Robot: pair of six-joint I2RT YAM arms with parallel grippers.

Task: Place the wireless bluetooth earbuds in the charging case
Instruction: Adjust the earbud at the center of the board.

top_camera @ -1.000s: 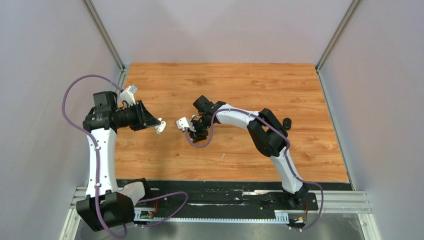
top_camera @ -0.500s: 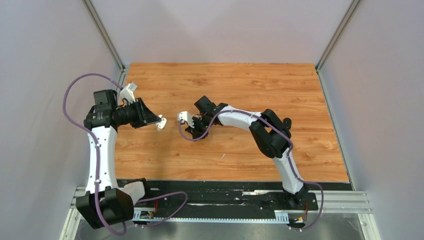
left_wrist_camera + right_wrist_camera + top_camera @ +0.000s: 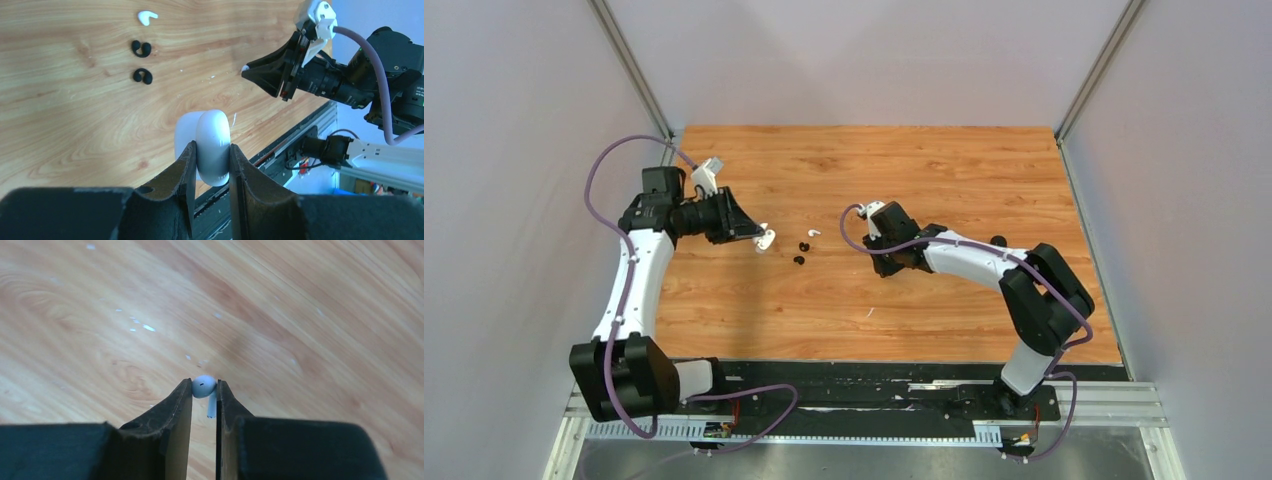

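— Starting with the bench (image 3: 924,170): what sits where?

— Both arms reach over its middle. The left arm (image 3: 634,280) comes in from the left edge and the right arm (image 3: 969,262) from the right, with a few small things on the wood between their tips.

— And the claws?

— The left claw (image 3: 211,150) is clamped on the case (image 3: 212,127), pinching it across its sides and holding it clear above the bench. The right claw (image 3: 204,389) is closed on one earbud (image 3: 202,385), with the head caught at the very tips and the stem running back between the fingers.

— Is the case open?

— I cannot tell. The left wrist view shows two rounded white lobes side by side, which could be lid and base, but no sockets face the camera.

— Where is the other earbud?

— The other earbud (image 3: 813,232) lies on the bench between the two claws, near two black bits (image 3: 805,245). They are too small for me to say what they are.

— Which step is this?

— I judge it the first insertion. Case and earbud are each in a grip, and nothing is seated yet.

— What does the next move call for?

— The claws need to close the gap. The left should turn the case's opening toward the right claw. The right should line the stem up with a socket and let go only once the earbud sits. The earbud is tiny and glossy, so a slight tilt could squeeze it out of the tips.
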